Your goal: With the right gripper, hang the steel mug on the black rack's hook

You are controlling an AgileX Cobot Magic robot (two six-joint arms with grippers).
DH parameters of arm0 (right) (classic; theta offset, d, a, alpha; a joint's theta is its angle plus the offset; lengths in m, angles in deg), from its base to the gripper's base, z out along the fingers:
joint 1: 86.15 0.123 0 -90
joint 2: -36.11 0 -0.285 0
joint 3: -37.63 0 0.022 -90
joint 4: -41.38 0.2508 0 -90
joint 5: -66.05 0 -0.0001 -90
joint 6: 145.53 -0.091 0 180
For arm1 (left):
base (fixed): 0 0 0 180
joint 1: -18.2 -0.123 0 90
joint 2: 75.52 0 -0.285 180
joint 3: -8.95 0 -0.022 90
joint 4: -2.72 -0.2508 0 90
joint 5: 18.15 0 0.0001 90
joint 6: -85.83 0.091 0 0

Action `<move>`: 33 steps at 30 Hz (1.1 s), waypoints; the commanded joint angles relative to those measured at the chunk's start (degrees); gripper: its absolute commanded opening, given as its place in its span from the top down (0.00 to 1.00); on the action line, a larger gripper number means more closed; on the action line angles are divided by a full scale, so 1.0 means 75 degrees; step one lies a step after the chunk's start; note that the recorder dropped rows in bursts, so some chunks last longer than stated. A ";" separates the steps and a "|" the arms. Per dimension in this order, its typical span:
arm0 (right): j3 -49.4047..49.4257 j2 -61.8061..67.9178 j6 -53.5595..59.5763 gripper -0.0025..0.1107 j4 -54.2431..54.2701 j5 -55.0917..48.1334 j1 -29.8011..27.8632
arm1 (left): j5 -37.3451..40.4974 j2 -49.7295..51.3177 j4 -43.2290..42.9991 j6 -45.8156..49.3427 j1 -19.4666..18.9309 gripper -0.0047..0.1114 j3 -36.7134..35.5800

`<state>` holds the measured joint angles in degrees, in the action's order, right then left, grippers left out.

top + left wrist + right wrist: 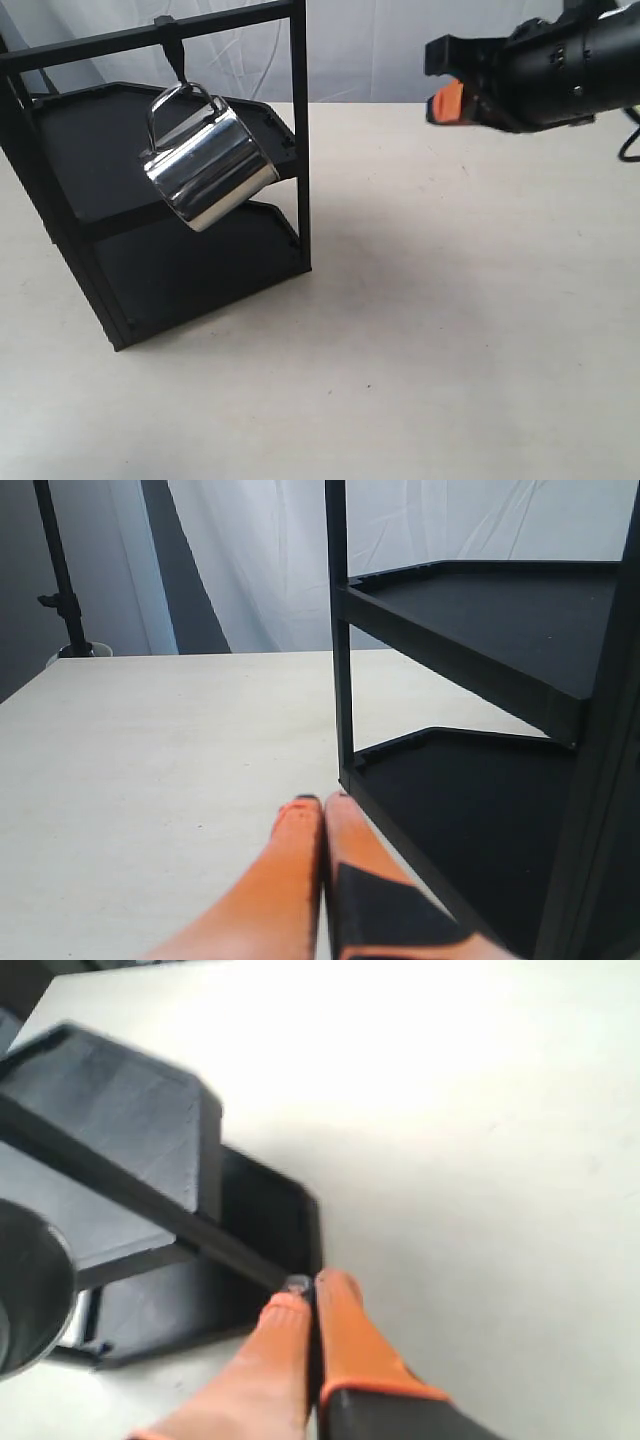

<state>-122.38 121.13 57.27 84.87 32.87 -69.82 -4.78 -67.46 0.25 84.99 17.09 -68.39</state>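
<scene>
Rack (190,250) stands at the left of the table (450,330), two shelves under a top crossbar. Mug (208,160) hangs tilted from the hook (172,55) by its looped handle, body in front of the upper shelf, touching no gripper. Right gripper (447,100) is in the air at the far right, well apart from the mug, fingers together and holding nothing. Left gripper (322,805) is held in the air short of the rack, fingers likewise together. Judgement: hanging appears complete; the step in hand is retreat. Next move calls only for a clear withdrawal away from the rack without disturbing the mug.
</scene>
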 commanded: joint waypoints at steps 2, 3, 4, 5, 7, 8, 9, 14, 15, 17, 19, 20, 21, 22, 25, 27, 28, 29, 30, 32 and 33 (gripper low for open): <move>-0.0032 -0.1550 -0.0771 0.98 -0.2201 0.0708 -0.0040 | -0.0019 -0.0036 0.0006 -0.0017 0.0009 0.95 0.0017; -0.0032 -0.1816 -0.1020 0.98 -0.2587 0.0708 -0.0040 | -0.0019 -0.0036 0.0006 -0.0017 0.0009 0.95 0.0017; -0.0003 -0.2482 -0.1912 0.98 -0.3807 0.0650 -0.0040 | -0.0019 -0.0036 0.0006 -0.0017 0.0009 0.95 0.0017; 0.0013 -0.2748 -0.2376 0.98 -0.4365 0.0617 -0.0040 | -0.0019 -0.0036 0.0006 -0.0017 0.0009 0.95 0.0017; 0.0169 -0.3649 -0.4379 0.98 -0.6476 0.0391 -0.0040 | -0.0019 -0.0036 0.0006 -0.0017 0.0009 0.95 0.0017; 0.0224 -0.4143 -0.5352 0.98 -0.7620 -0.0059 -0.0040 | -0.0019 -0.0036 0.0006 -0.0017 0.0009 0.95 0.0017; 0.0224 -0.4397 -0.5517 0.98 -0.7844 -0.0277 -0.0040 | -0.0019 -0.0036 0.0006 -0.0017 0.0009 0.95 0.0017; 0.0210 -0.5811 -0.5640 0.98 -0.8294 -0.0761 -0.0040 | -0.0019 -0.0036 0.0006 -0.0017 0.0009 0.95 0.0017; 0.0210 -0.5966 -0.5640 0.98 -0.8515 -0.1092 -0.0040 | -0.0019 -0.0036 0.0006 -0.0017 0.0009 0.95 0.0017; 0.0210 -0.6154 -0.5640 0.98 -0.8881 -0.1785 -0.0040 | -0.0019 -0.0036 0.0006 -0.0017 0.0009 0.95 0.0017; 0.0245 -0.6282 -0.5640 0.98 -0.9029 -0.1905 -0.0040 | -0.0019 -0.0036 0.0006 -0.0017 0.0009 0.95 0.0017; 0.0283 -0.6322 -0.5640 0.98 -0.9115 -0.1854 -0.0040 | -0.0019 -0.0036 0.0006 -0.0017 0.0009 0.95 0.0017; 0.0285 -0.6336 -0.5640 0.98 -0.9147 -0.1850 -0.0040 | -0.0019 -0.0036 0.0006 -0.0017 0.0009 0.95 0.0017; 0.0285 -0.6353 -0.5640 0.98 -0.9167 -0.1850 -0.0040 | -0.0019 -0.0036 0.0006 -0.0017 0.0009 0.95 0.0017; 0.0285 -0.6352 -0.5640 0.98 -0.9201 -0.1906 -0.0040 | -0.0019 -0.0036 0.0006 -0.0017 0.0009 0.95 0.0017; 0.0285 -0.6352 -0.5640 0.98 -0.9001 -0.1937 -0.0040 | -0.0019 -0.0036 0.0006 -0.0017 0.0009 0.95 0.0017; 0.0285 -0.6352 -0.5640 0.98 -0.8918 -0.1957 -0.0040 | -0.0019 -0.0036 0.0006 -0.0017 0.0009 0.95 0.0017; 0.0285 -0.6352 -0.5640 0.98 -0.8818 -0.1956 -0.0040 | -0.0019 -0.0036 0.0006 -0.0017 0.0009 0.95 0.0017; 0.0285 -0.6352 -0.5640 0.98 -0.8701 -0.1956 -0.0040 | -0.0019 -0.0036 0.0006 -0.0017 0.0009 0.95 0.0017; 0.0338 -0.6352 -0.5640 0.98 -0.8645 -0.1890 -0.0040 | -0.0019 -0.0036 0.0006 -0.0017 0.0009 0.95 0.0017; 0.0431 -0.6352 -0.5640 0.98 -0.8698 -0.1740 -0.0040 | -0.0019 -0.0036 0.0006 -0.0017 0.0009 0.95 0.0017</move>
<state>-120.33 73.66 15.06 19.36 18.32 -69.87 -4.78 -67.46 0.25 84.99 17.09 -68.39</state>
